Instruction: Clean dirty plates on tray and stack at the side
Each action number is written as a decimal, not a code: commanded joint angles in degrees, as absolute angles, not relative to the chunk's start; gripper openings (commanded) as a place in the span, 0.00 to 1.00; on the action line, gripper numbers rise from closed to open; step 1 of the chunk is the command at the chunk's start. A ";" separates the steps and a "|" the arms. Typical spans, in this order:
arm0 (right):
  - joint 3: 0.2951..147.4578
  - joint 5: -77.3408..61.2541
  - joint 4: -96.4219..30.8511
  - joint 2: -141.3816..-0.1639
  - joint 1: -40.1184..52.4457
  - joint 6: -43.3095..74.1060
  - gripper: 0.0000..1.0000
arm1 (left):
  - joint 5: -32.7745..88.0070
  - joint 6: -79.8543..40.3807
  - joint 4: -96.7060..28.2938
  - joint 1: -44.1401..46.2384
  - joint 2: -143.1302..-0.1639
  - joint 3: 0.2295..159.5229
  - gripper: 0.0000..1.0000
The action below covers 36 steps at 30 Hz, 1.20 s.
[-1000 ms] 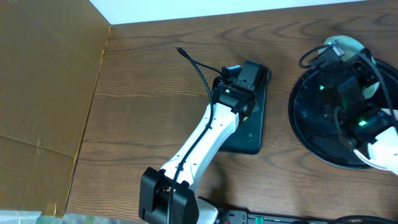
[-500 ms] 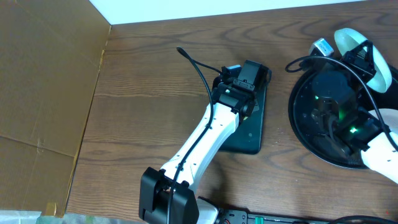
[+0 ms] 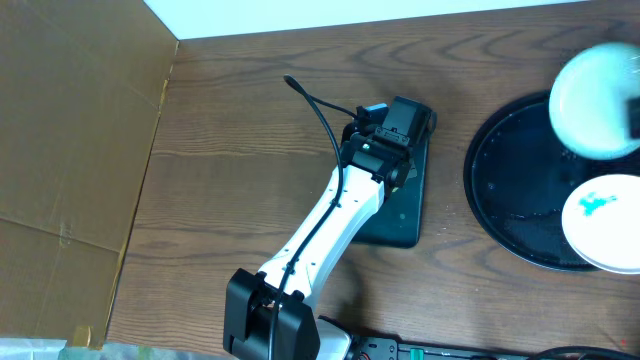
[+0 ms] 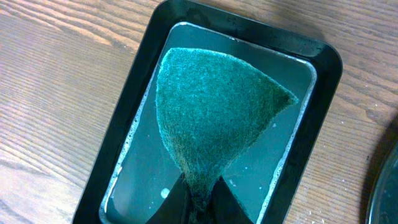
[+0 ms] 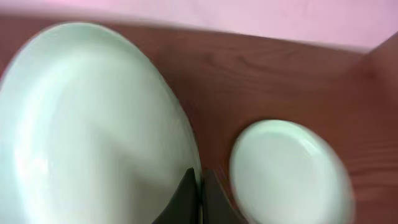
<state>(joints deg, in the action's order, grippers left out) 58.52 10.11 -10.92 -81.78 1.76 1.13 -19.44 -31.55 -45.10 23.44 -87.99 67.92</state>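
Overhead, tray: the round tray (image 3: 480,190) sits at the right edge of the view. A smeared plate (image 3: 600,208) lies inside it on the near right, its teal mark not yet wiped.
Overhead, lifted plate: the held plate (image 3: 597,100) shows blurred above the round tray's far rim; my right gripper cannot be made out here.
Overhead, left arm: my left arm (image 3: 340,205) reaches over the rectangular tray (image 3: 400,225), just left of the round tray.
Left wrist: my left gripper (image 4: 200,198) is pinched tight on the green sponge (image 4: 211,112), which spreads over the rectangular tray's wet floor.
Right wrist: my right gripper (image 5: 200,186) is clamped on the held plate's rim. A third plate (image 5: 286,177) lies flat on the table (image 5: 280,68), off the round tray.
Progress: I judge one plate set aside, one in my grip, and one smeared plate left.
In the way: nothing visible; the cardboard (image 3: 70,150) is far left of the round tray.
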 commanded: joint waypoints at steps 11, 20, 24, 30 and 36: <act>59.13 -12.73 -15.42 -89.06 -32.18 34.26 0.02 | -19.99 -32.25 -45.12 23.16 -87.99 67.59 0.07; 59.13 -11.75 -11.81 -99.04 -35.24 35.33 0.02 | -19.99 -32.25 -45.10 23.16 -87.99 67.59 0.07; 59.13 -9.19 -10.83 -102.87 -35.20 35.33 0.01 | -19.99 -32.25 -45.15 23.16 -87.99 67.59 0.07; 59.13 -10.63 -8.91 -105.27 -35.09 32.42 0.66 | -19.99 -32.25 -44.82 23.16 -87.99 67.59 0.07; 59.13 -17.61 -12.21 -99.53 -34.83 28.14 0.99 | -19.99 -32.25 -44.12 23.16 -87.99 67.59 0.07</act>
